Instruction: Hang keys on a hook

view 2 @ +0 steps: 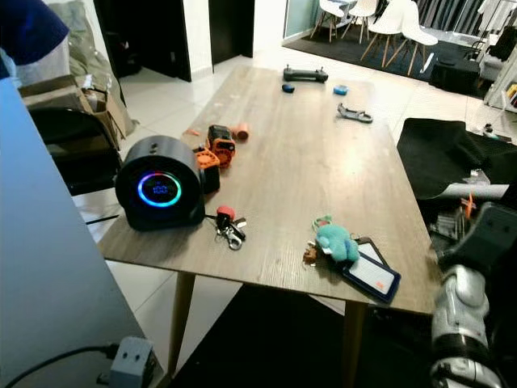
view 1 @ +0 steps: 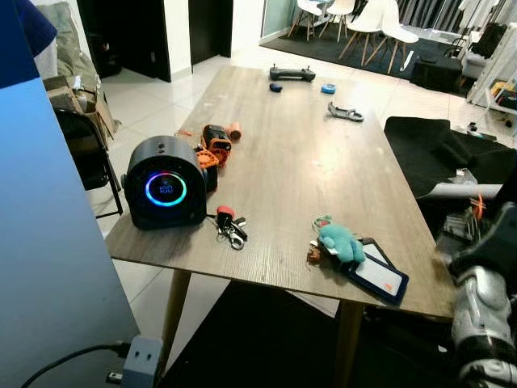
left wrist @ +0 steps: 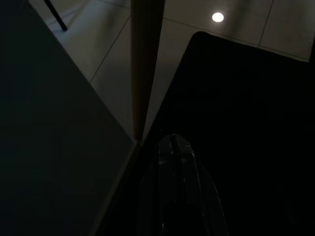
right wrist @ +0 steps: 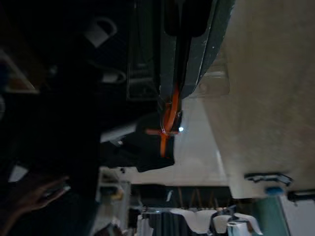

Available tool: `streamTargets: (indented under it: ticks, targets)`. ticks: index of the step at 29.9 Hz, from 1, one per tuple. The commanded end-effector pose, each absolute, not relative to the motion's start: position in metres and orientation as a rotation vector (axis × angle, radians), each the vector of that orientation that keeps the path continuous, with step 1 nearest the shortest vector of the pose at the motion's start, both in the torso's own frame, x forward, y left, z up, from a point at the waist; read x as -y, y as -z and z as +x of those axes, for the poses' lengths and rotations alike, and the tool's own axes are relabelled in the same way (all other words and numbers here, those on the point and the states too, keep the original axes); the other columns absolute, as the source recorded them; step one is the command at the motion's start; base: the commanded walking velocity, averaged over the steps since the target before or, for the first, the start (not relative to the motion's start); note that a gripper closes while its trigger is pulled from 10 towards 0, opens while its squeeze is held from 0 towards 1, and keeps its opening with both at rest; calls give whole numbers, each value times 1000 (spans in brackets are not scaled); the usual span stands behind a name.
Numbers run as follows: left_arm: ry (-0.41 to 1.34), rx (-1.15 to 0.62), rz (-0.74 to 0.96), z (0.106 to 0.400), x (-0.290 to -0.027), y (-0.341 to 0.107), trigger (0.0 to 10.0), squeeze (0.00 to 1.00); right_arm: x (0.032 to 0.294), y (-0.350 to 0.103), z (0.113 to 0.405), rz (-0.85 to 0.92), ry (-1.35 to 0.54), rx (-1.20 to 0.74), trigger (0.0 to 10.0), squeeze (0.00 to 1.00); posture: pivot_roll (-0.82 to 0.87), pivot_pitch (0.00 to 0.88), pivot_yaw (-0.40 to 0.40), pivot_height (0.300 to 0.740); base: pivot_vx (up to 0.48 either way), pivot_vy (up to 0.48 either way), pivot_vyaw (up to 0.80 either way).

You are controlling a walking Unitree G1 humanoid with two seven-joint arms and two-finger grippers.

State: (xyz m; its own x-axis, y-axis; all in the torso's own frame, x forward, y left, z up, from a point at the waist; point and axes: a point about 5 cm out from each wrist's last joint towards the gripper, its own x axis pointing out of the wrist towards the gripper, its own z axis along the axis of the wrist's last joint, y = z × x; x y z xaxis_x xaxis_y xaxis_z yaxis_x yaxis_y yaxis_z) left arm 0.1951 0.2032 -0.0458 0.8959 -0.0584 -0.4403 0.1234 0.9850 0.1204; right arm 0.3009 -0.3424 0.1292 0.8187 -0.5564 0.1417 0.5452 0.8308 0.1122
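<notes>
The wooden table [view 1: 323, 153] carries most items. At its left near edge stands a round black speaker [view 1: 166, 192] with a glowing blue ring. An orange-and-black gadget [view 1: 213, 145] lies just behind the speaker. The keys [view 1: 229, 226], with a red tag, lie flat on the table just right of the speaker, close to the near edge. Further right, a teal plush keychain [view 1: 339, 244] rests against a dark card holder [view 1: 376, 275] near the right front corner. The right arm [view 1: 481, 303] hangs beside the table's right edge. The left gripper [left wrist: 173, 162] hangs low by a table leg [left wrist: 143, 64], fingers pressed together. The right gripper [right wrist: 173, 105] has its fingers clenched together, holding an orange hook.
</notes>
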Motion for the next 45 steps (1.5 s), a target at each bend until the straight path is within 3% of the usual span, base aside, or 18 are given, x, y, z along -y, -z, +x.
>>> streamTargets:
  ticks: [1,10,18,24,29,36,45]
  targets:
    - [67,-498,151,183,-212,52,10000,0,350,-104,283,68,649,95,10000,0,101,61,-69,740,0,0,0]
    - [54,-503,148,179,-214,54,10000,0,341,-33,232,-6,644,-166,10000,0,111,65,-76,740,0,0,0]
    - [51,-501,147,179,-214,53,10000,0,333,-6,209,-33,640,-290,10000,0,109,66,-75,740,0,0,0]
    - [57,-506,147,179,-211,54,10000,0,313,19,197,-93,530,-443,10000,0,103,62,-73,740,0,0,0]
    - [64,-500,146,184,-208,53,10000,0,270,53,187,-41,352,-654,10000,0,107,52,-75,740,0,0,0]
    - [69,-498,150,186,-208,52,10000,0,225,69,186,-48,140,-745,10000,0,111,47,-75,740,0,0,0]
    - [69,-499,150,185,-208,53,10000,0,202,77,181,-114,-10,-793,10000,0,115,50,-76,740,0,0,0]
